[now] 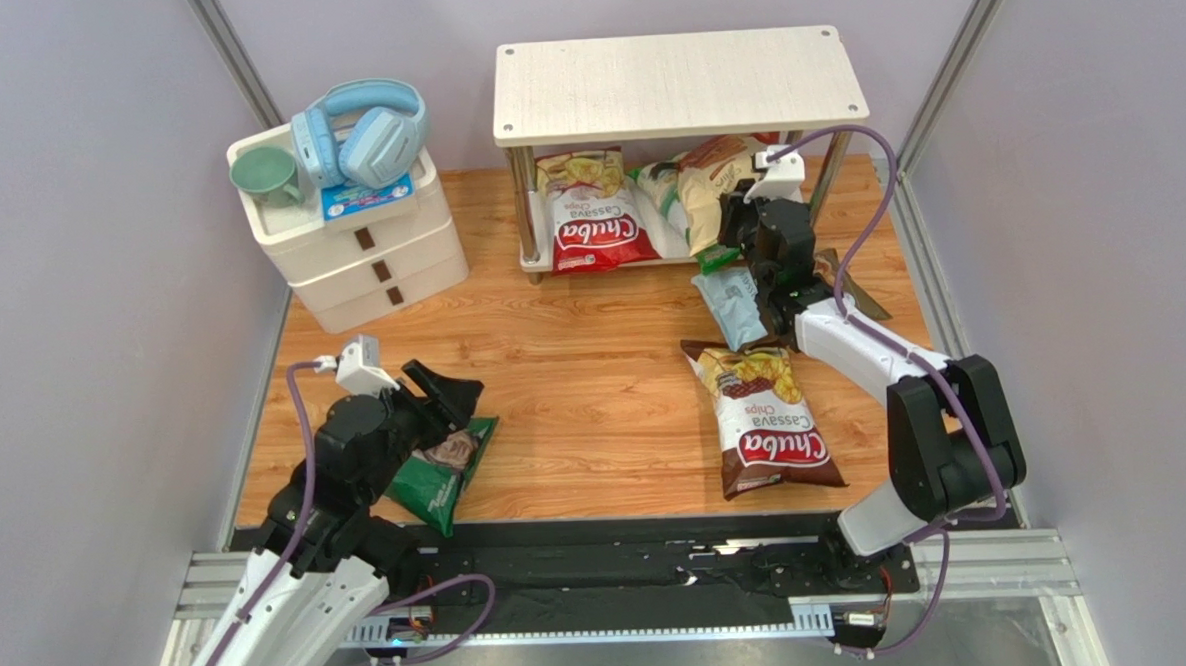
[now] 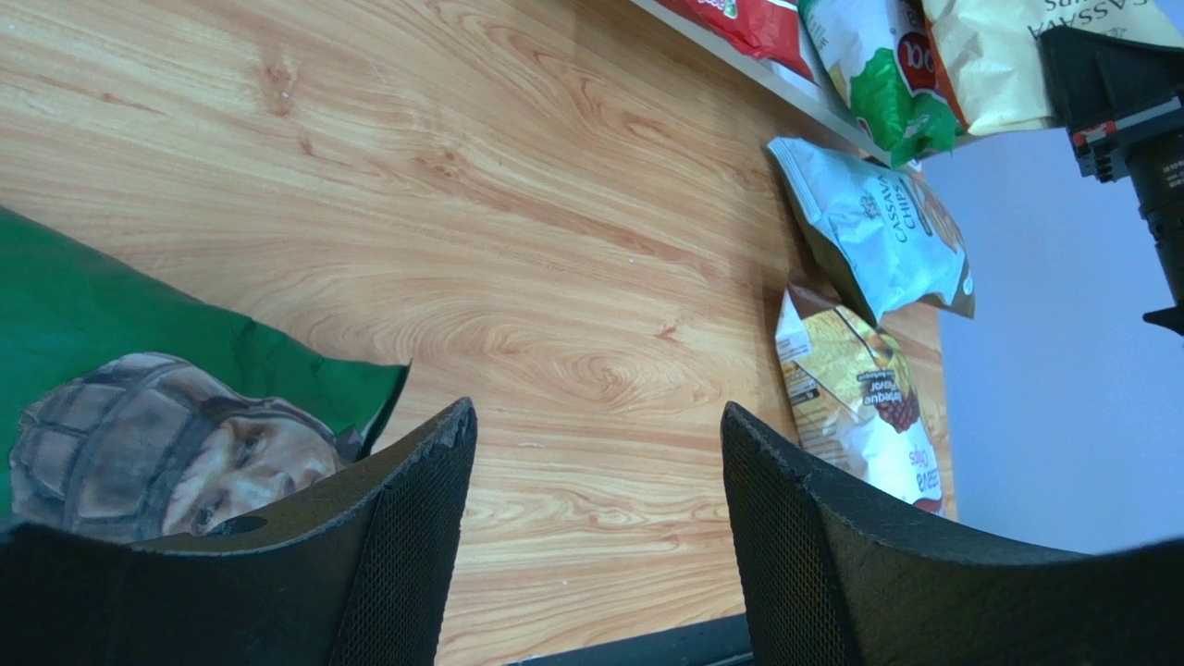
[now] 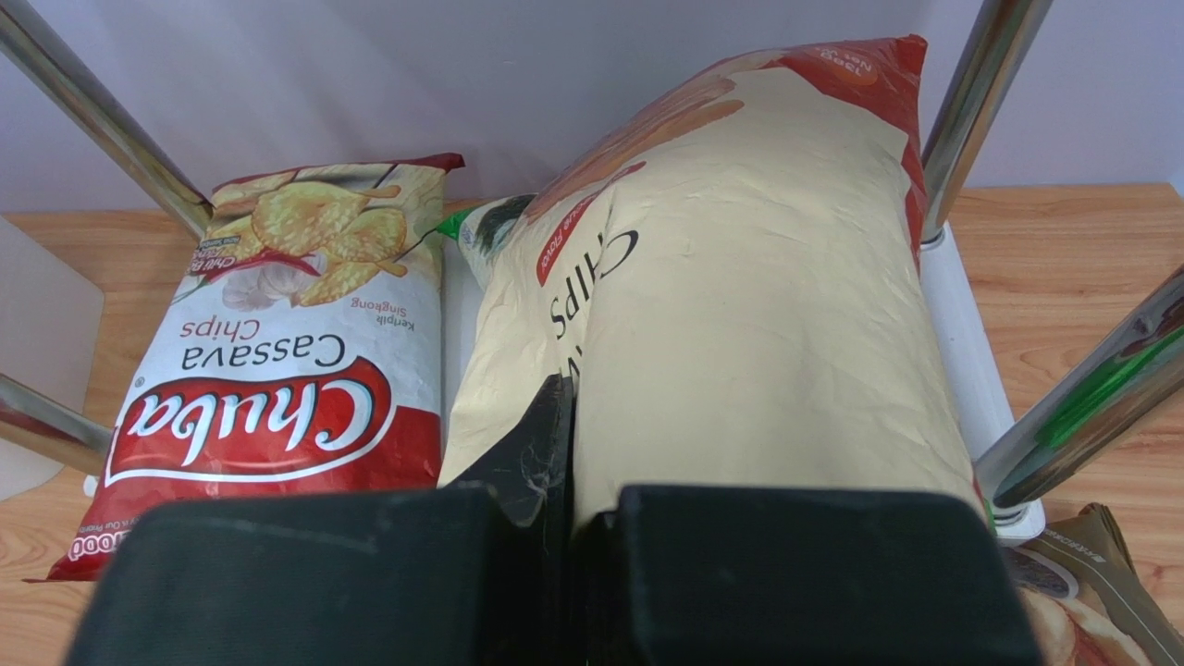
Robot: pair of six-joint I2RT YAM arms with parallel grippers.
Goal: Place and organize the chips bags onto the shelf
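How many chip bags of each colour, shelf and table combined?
Red Chuba bag: 1
Green bag: 1
Cream-orange bag: 1
Light blue bag: 1
Brown Chuba bag: 1
Dark green bag with a man's face: 1
Total: 6

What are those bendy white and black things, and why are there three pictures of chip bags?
They are two robot arms tidying snack bags onto a shelf. One picture looks down from above; the other two come from small cameras on each arm's wrist. The left gripper is open, just over a dark green bag with a man's face. The right gripper is shut, pinching the edge of a cream-orange bag lying on the lower shelf board beside a red Chuba bag. A light blue bag and a brown Chuba bag wait on the wooden table.
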